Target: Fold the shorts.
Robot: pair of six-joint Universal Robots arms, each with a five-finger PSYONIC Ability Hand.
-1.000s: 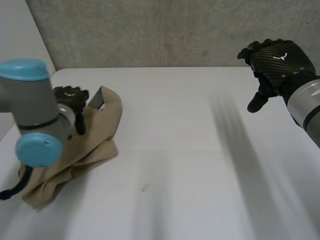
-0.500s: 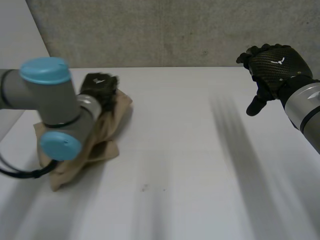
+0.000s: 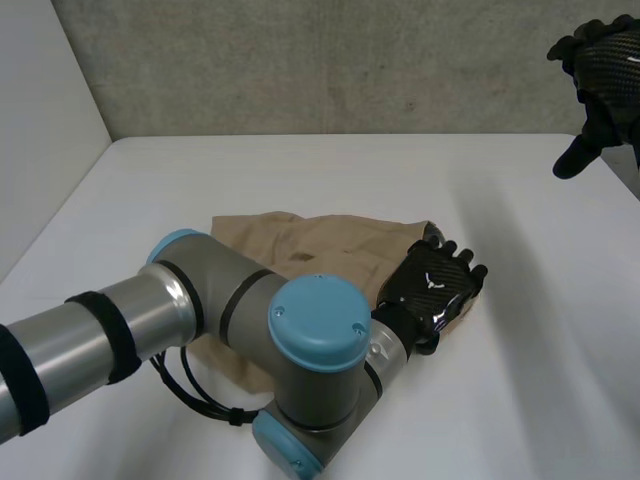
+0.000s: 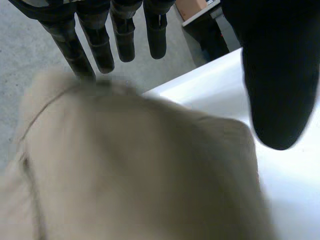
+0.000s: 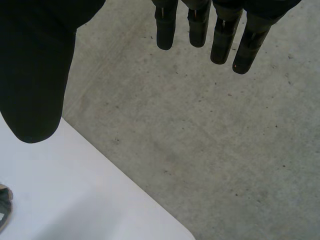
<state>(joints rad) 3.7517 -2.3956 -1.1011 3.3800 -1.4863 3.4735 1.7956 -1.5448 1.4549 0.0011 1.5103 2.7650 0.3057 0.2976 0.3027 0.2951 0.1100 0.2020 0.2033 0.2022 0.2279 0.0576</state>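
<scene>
The tan shorts (image 3: 320,245) lie crumpled across the middle of the white table (image 3: 540,380), partly hidden behind my left arm (image 3: 250,320). My left hand (image 3: 435,288) rests palm-down on the shorts' right end. In the left wrist view its fingers (image 4: 100,40) reach out straight over the shorts (image 4: 125,175), the thumb (image 4: 277,75) stands apart over bare table, and nothing is pinched. My right hand (image 3: 600,60) hangs raised at the table's far right, well clear of the cloth. Its fingers (image 5: 220,30) are straight and empty.
A grey concrete wall (image 3: 330,60) stands behind the table and a white panel (image 3: 40,130) at its left. Past the table's edge (image 4: 200,80), beyond the left fingertips, are grey floor and dark furniture (image 4: 210,35). The table's corner (image 5: 170,225) shows below the right hand.
My left arm has swept from the table's left side to its middle, dragging the shorts along and spreading them out. The right hand has risen and moved farther right.
</scene>
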